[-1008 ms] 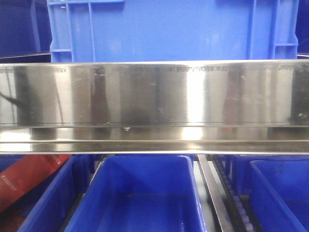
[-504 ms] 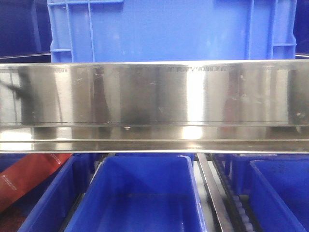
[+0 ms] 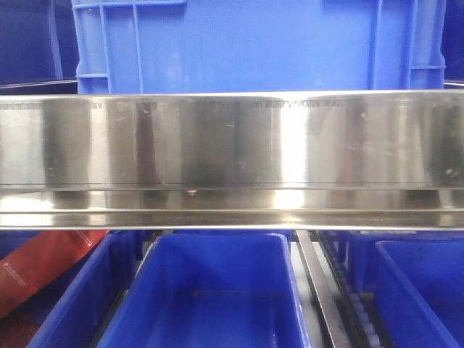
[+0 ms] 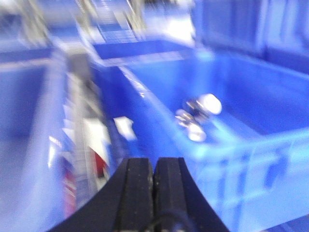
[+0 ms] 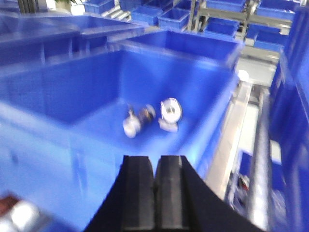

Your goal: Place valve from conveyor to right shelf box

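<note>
**Valve lies in a blue box, both grippers pressed shut and empty**

The valve (image 5: 149, 117) rests on the floor of a blue box (image 5: 58, 96), toward the box's far right corner as the right wrist camera sees it. It is a small silvery metal piece with a pale white cap at each end; one cap faces the camera as a round disc, the other sits at the lower left end, and a darker middle section joins them. The left wrist camera shows the same valve (image 4: 198, 117) in the box (image 4: 251, 159), much blurred, as a cluster of shiny silver and white blobs on the blue floor.

The left gripper (image 4: 153, 181) has its two black fingers pressed flat together with nothing between them, and it hangs over the near rim of the box. The right gripper (image 5: 155, 188) is likewise closed tight on nothing, above the box's near wall.

The front camera shows only a shiny steel rail (image 3: 232, 159) across the middle, a large blue crate (image 3: 254, 43) above it and blue bins (image 3: 210, 290) below. No valve or gripper appears there.
</note>
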`<state>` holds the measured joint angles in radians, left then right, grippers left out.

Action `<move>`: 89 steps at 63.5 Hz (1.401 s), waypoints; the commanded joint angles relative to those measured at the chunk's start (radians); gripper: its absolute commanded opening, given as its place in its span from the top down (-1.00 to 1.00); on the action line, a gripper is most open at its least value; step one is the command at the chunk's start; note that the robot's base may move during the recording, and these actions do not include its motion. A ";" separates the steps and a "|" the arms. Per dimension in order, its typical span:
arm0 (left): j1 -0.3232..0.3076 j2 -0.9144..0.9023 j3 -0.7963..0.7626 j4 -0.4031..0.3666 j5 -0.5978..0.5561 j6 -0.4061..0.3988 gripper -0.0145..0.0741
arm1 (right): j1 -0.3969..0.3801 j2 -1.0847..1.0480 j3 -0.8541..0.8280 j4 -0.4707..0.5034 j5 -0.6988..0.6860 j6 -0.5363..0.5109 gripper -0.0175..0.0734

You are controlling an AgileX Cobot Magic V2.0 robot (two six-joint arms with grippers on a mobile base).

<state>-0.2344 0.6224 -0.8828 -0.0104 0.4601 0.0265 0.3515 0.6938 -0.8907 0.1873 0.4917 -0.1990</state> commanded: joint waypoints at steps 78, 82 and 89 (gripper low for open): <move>0.170 -0.536 0.515 -0.003 -0.144 -0.008 0.92 | -0.091 -0.472 0.522 -0.012 -0.266 0.017 0.96; 0.170 -0.536 0.515 -0.003 -0.144 -0.008 0.92 | -0.091 -0.472 0.522 -0.012 -0.266 0.017 0.96; 0.170 -0.536 0.519 -0.003 -0.147 -0.008 0.92 | -0.091 -0.472 0.522 -0.012 -0.266 0.017 0.96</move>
<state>-0.0674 0.0915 -0.3673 -0.0104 0.3374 0.0249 0.2650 0.2255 -0.3720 0.1803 0.2488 -0.1817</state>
